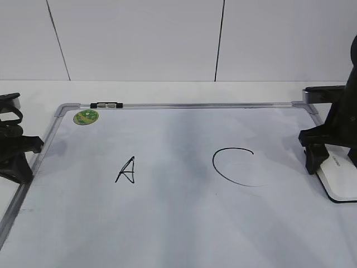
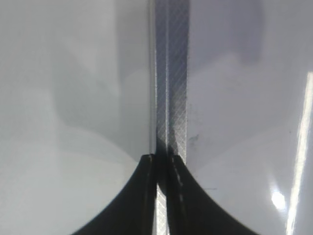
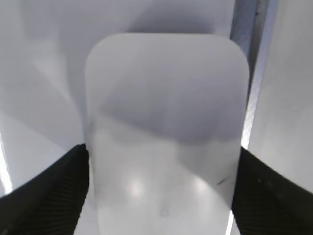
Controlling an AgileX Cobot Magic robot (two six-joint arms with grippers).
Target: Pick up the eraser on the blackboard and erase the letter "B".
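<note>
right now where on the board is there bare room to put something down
Free: the strip of blackboard below the letter A and C, and the gap between them. Crowded: the right edge, where the right gripper straddles the eraser, and the left frame by the left gripper.

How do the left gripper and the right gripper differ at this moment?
The left gripper is shut, its fingers meeting over the blackboard's grey frame; the right gripper is spread, its fingers flanking the eraser. The left holds nothing; whether the right squeezes the eraser is unclear. Both have black fingers.
</note>
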